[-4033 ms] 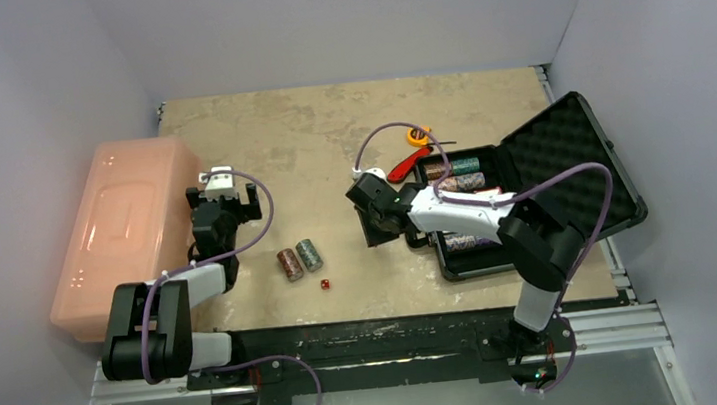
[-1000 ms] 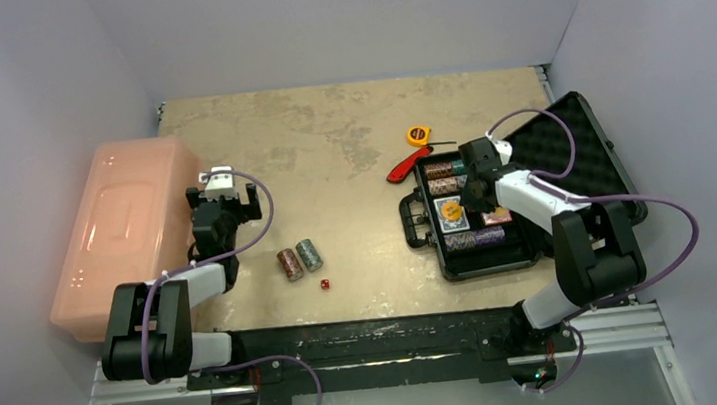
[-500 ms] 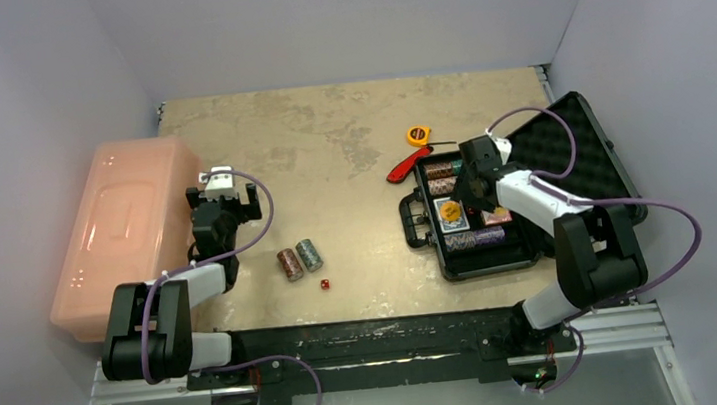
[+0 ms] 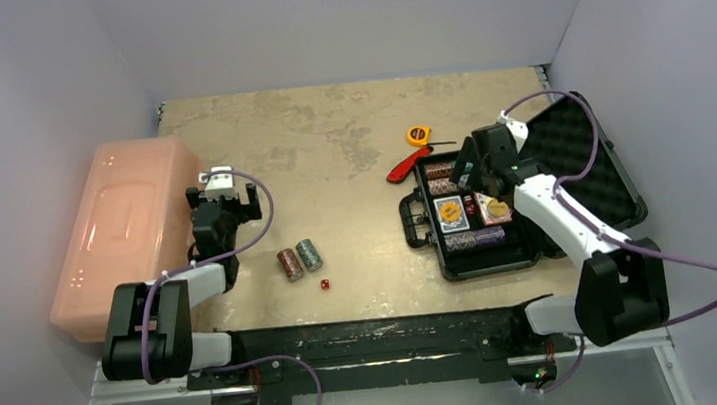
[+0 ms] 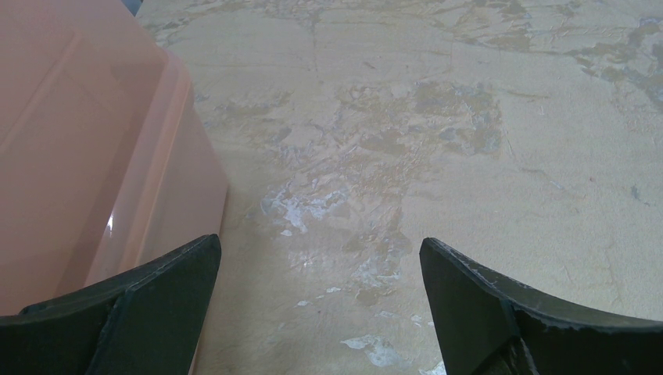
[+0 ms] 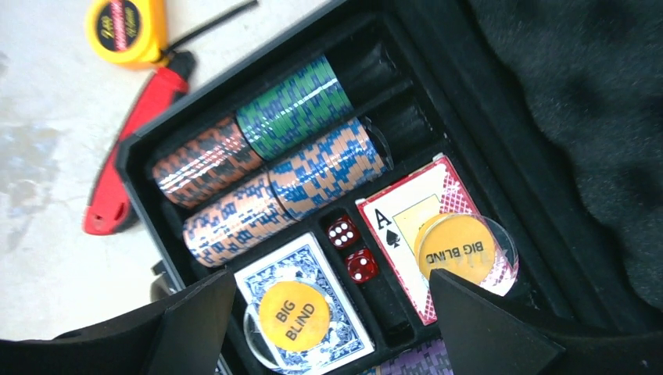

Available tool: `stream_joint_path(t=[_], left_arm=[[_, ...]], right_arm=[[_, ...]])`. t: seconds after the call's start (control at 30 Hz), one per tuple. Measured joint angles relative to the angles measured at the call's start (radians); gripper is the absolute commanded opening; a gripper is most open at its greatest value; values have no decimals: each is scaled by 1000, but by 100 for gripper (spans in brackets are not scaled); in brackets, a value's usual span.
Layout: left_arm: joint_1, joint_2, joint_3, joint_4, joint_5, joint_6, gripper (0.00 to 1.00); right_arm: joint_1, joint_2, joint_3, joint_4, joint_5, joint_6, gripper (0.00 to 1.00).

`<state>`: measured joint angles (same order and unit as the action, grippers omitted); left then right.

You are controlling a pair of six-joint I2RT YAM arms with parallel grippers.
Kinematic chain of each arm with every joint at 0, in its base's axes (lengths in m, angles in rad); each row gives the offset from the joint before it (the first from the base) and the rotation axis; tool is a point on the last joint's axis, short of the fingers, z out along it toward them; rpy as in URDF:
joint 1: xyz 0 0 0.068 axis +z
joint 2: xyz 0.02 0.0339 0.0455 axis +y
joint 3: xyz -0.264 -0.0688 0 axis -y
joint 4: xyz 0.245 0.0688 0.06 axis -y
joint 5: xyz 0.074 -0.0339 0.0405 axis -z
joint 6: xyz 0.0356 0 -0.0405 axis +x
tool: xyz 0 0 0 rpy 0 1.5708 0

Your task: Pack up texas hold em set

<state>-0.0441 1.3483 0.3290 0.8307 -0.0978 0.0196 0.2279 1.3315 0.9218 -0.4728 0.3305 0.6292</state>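
The black case (image 4: 487,264) lies open at the right, its egg-crate foam lid (image 4: 570,145) leaning back. My right gripper (image 4: 470,179) hovers open above the tray, holding nothing. Seen from the right wrist, between its fingers (image 6: 332,277), are two red dice (image 6: 342,232), a blue card deck (image 6: 328,254) and a red deck (image 6: 395,223), each with a clear "BIG BLIND" disc (image 6: 295,315) on it. Chip rolls (image 6: 295,105) fill the slots behind. Two chip rolls (image 4: 299,260) and a red die (image 4: 324,285) lie loose on the table. My left gripper (image 4: 222,189) is open and empty.
A large pink bin (image 4: 126,227) stands just left of the left gripper, its wall close to the left finger (image 5: 117,312). A yellow tape measure (image 4: 417,136) and a red-handled tool (image 4: 401,168) lie just behind the case's far left corner.
The right arm came from the middle of the table to the case, then its gripper opened and rose back toward the lid. The left arm has not moved.
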Motion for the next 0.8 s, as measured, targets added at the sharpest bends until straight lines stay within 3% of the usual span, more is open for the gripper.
stream_joint_path(t=[0.27, 0.47, 0.6, 0.7, 0.8], left_arm=[[0, 0, 0, 0, 0, 0, 100], [0, -15, 1, -26, 9, 1, 100], [0, -148, 82, -303, -49, -69, 100], [-3, -225, 338, -712, -153, -262, 100], [-7, -268, 520, -913, -216, -405, 100]], right_arm=[[0, -132, 10, -29, -9, -21, 99], [0, -142, 11, -29, -29, -36, 99], [0, -143, 10, -32, -39, -43, 99], [0, -148, 10, -30, -47, -46, 99], [0, -157, 10, -28, -60, -47, 99]])
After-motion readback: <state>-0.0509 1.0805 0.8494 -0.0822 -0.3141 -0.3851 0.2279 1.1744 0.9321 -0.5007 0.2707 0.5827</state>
